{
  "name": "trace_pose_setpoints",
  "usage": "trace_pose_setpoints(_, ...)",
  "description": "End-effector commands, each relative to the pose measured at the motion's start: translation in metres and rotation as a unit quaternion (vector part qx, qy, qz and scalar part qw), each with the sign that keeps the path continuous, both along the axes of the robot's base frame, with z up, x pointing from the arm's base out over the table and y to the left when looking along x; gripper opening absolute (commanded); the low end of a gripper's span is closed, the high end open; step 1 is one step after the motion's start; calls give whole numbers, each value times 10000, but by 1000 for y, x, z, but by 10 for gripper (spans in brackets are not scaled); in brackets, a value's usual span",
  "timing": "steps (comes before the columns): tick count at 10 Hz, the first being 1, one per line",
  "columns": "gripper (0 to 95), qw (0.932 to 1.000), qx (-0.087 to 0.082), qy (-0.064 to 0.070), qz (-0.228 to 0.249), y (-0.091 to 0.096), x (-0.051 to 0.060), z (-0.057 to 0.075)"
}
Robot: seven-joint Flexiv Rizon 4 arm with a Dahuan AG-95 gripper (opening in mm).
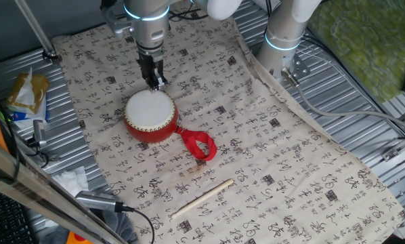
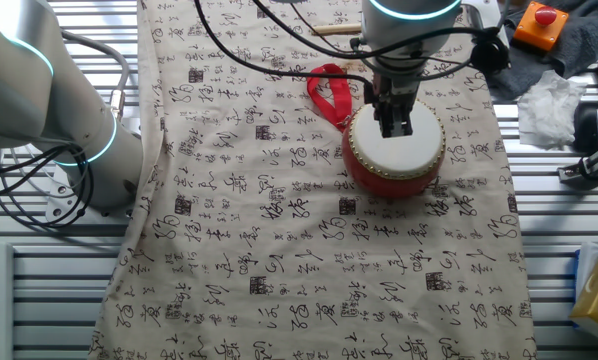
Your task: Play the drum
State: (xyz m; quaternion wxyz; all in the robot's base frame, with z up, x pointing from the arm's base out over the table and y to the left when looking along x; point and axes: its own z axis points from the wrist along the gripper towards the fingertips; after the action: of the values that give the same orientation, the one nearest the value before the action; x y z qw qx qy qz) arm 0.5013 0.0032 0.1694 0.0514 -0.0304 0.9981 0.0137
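Note:
The drum (image 1: 150,115) (image 2: 393,150) stands upright on the patterned cloth, with its red barrel body, white skin head and gold studs at the rim. Its red ribbon loop (image 1: 200,145) (image 2: 328,93) trails off to one side. My gripper (image 1: 154,81) (image 2: 396,126) points straight down over the middle of the white head, its tips some way above the skin. The fingers are pressed together with nothing between them.
A thin pale wooden stick (image 1: 202,198) (image 2: 333,30) lies on the cloth beyond the ribbon. The cloth (image 1: 270,156) covers a ribbed metal table. A second arm's base (image 1: 284,41) (image 2: 69,130) stands at the cloth's edge. Tissue (image 2: 549,105), cables and a packet (image 1: 26,91) lie at the sides.

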Motion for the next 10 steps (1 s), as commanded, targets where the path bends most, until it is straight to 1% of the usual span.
trace_pose_setpoints(1,0,10000,50,-20,-65,6,1,-1)
trace_pose_setpoints(2,0,9998,90,-23,-171,14,2,-3)
trace_pose_setpoints(3,0,9994,88,-40,-331,28,4,-7)
trace_pose_setpoints(4,0,9991,98,-51,-421,36,5,-8)
trace_pose_setpoints(6,0,9986,68,-47,-519,61,10,-13)
trace_pose_setpoints(7,0,9992,98,-63,-385,64,11,-12)
trace_pose_setpoints(10,0,9993,68,-35,-377,64,13,-8)
